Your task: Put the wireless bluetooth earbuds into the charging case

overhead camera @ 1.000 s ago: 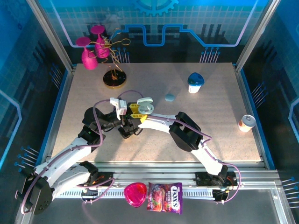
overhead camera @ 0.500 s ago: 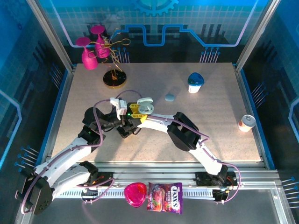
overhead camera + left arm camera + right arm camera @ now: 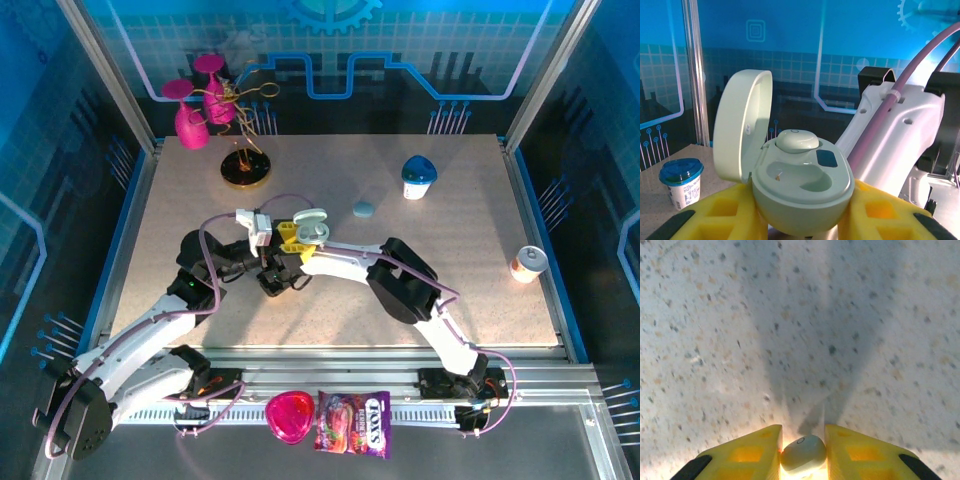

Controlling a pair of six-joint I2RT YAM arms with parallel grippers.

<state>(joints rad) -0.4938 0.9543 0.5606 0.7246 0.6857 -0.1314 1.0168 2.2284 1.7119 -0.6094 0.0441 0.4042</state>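
My left gripper [image 3: 805, 212] is shut on the charging case [image 3: 801, 192], which sits between the yellow fingers [image 3: 722, 215] with its lid [image 3: 742, 132] standing open. One earbud [image 3: 797, 141] rests in the far socket and the near socket is bare. In the top view the case [image 3: 312, 228] hangs left of the table's middle. Just below it, my right gripper [image 3: 274, 283] points down at the table. In the right wrist view, that gripper [image 3: 803, 435] has its yellow fingers pressed on both sides of a second pale earbud [image 3: 803, 455] at the table surface.
A small light-blue pebble-like thing [image 3: 363, 209] lies behind the case. Beyond it stands a blue-topped white container [image 3: 419, 176]. Pink goblets [image 3: 190, 115] and a gold stand [image 3: 245, 170] are at the back left. A cup [image 3: 528, 264] sits at the right edge.
My right gripper's fingers have closed in on the earbud on the table, and the right arm's elbow has shifted slightly right. The left arm and the case have held still.
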